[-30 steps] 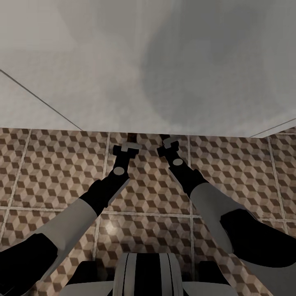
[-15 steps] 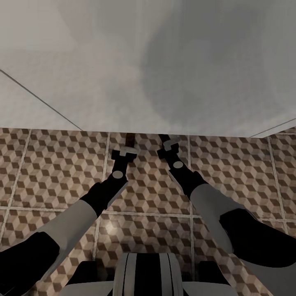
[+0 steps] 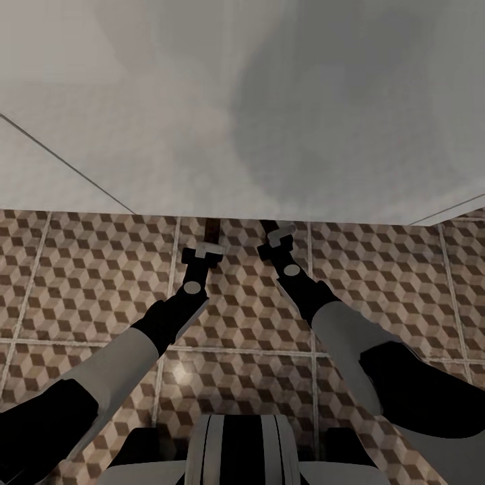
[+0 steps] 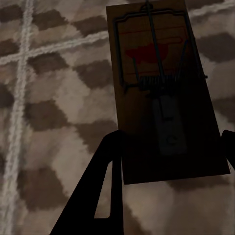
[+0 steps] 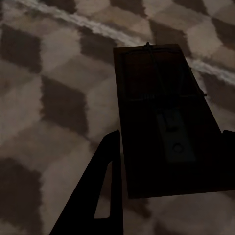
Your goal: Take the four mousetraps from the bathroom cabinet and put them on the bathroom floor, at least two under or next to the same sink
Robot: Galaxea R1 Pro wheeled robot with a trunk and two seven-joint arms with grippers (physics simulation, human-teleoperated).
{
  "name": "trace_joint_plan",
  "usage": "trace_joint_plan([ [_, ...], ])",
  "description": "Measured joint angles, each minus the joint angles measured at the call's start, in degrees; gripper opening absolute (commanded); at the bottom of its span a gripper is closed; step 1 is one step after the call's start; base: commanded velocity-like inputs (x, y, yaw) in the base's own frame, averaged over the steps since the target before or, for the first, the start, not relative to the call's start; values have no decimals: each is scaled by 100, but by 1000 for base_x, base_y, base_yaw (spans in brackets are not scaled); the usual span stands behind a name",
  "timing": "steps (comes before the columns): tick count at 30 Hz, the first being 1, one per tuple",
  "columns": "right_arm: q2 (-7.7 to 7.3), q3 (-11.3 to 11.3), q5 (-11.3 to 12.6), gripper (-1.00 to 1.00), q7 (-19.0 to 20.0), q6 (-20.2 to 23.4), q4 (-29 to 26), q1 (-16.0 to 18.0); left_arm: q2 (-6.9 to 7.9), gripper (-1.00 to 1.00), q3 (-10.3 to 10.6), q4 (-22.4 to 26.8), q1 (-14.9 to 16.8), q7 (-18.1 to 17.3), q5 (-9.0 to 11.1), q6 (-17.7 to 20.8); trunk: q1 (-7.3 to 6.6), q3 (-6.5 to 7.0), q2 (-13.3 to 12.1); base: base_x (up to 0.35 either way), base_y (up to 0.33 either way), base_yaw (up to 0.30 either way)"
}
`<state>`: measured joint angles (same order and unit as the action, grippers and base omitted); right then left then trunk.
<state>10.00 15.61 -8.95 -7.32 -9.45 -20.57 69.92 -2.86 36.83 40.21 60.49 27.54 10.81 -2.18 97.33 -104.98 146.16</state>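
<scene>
Two mousetraps lie low over the cube-patterned bathroom floor [image 3: 87,269], at the foot of a big white surface. One mousetrap [image 4: 164,88], a dark wooden plate with wire parts and a red mark, sits between the fingers of my left gripper [image 3: 202,252], which is closed on it. It also shows past the fingertips as the left mousetrap [image 3: 212,232]. The second mousetrap [image 5: 166,127] is deep between the fingers of my right gripper [image 3: 277,237], whose fingers meet its long edges. Its far end [image 3: 269,225] pokes out. The cabinet is out of view. I cannot tell whether the white surface belongs to the sink.
The white surface [image 3: 242,108] rises right behind both grippers, with my shadow on it. Tiled floor stretches left and right of the arms. My own base [image 3: 236,451] is at the near edge.
My left gripper has drawn back a little toward me, leaving more of its mousetrap showing ahead of the fingers. The right gripper shifted back very slightly. The camera has not moved.
</scene>
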Motion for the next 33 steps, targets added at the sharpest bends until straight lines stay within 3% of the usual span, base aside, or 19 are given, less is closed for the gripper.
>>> trace_joint_plan([
  [1, 0, 1, 0, 100, 0, 0, 0, 0, 0, -100, 1, -1, 0, 0, 0, 0, 0, 0, 0, 0, 0, 0],
  [33, 0, -1, 9, 100, 1, 2, 0, 0, -4, -100, 4, -48, 0, 0, 0, -36, 0, 0, 0, 0, 0, 0],
])
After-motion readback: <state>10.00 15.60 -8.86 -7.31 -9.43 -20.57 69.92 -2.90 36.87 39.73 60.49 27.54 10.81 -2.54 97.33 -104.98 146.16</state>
